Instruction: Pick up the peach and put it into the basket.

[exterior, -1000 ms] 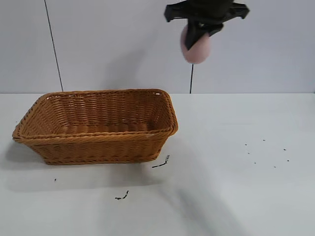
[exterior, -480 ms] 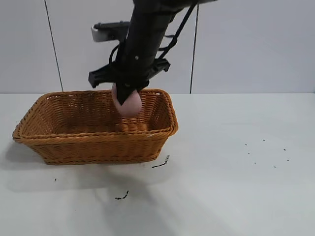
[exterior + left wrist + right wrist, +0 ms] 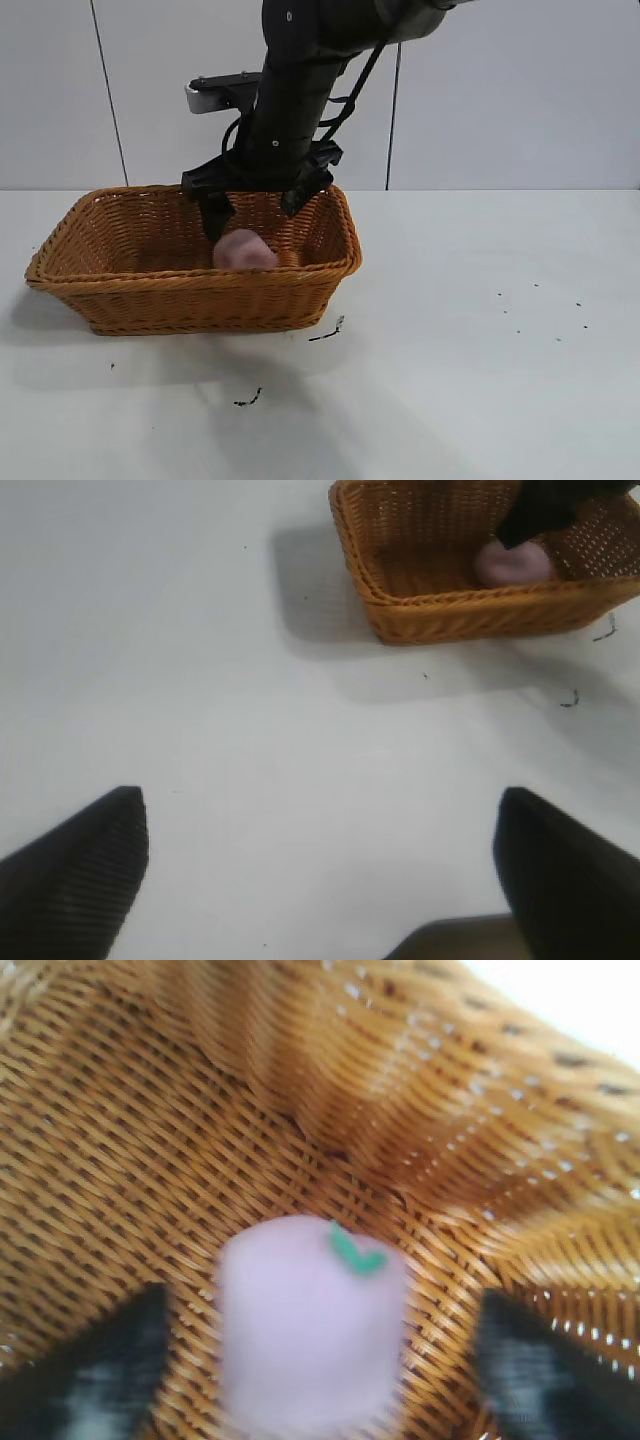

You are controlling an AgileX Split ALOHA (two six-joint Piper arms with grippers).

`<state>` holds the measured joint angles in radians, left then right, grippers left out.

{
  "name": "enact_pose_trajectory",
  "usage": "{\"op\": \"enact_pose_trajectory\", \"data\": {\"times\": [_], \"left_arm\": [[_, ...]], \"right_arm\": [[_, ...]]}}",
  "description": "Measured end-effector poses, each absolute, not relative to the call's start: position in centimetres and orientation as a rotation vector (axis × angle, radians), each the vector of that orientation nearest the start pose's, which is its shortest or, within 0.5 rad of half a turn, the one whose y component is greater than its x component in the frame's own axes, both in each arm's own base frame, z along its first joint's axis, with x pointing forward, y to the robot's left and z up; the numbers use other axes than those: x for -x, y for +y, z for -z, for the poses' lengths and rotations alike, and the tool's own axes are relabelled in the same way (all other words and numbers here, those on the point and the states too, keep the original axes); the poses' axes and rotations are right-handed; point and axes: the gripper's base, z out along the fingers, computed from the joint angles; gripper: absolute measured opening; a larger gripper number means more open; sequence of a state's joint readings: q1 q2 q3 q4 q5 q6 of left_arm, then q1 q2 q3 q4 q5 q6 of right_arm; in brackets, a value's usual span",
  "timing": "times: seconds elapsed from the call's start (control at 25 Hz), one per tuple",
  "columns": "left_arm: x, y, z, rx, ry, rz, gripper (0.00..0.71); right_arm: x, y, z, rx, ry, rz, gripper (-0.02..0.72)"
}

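Note:
The pale pink peach [image 3: 245, 250] lies inside the orange-brown wicker basket [image 3: 120, 285], just right of its middle. It also shows in the right wrist view [image 3: 310, 1325], with a small green leaf, clear of both fingers. My right gripper [image 3: 255, 208] hangs open just above the peach, over the basket. In the left wrist view the peach [image 3: 512, 562] and basket [image 3: 440, 615] lie far off. My left gripper [image 3: 320, 840] is open and empty above bare table, out of the exterior view.
The white table [image 3: 480, 380] spreads to the right of and in front of the basket. Small dark scraps [image 3: 328, 332] lie by the basket's front right corner, with more specks [image 3: 540, 310] at the right.
My right gripper carried the peach from high at the right down and left over the basket, then opened. The peach has dropped into the basket.

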<state>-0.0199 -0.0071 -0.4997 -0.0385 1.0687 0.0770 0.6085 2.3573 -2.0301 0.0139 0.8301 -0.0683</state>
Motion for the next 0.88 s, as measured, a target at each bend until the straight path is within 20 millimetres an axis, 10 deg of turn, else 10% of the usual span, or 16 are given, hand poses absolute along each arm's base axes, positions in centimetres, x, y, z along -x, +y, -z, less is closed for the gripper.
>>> {"op": "enact_pose_trajectory", "data": {"times": [0.36,0.88], "left_arm": [[0.6,-0.3,-27.7,-0.101,2.042,0.01,0.692],[0.6,-0.3,-27.7,-0.101,2.042,0.01,0.692]], "right_arm": [[-44.8,27.2,-24.0,0.762,2.43,-0.19,0.689],[-51.4,7.1,-24.2,0.231,2.577,-0.024,0.689]]}}
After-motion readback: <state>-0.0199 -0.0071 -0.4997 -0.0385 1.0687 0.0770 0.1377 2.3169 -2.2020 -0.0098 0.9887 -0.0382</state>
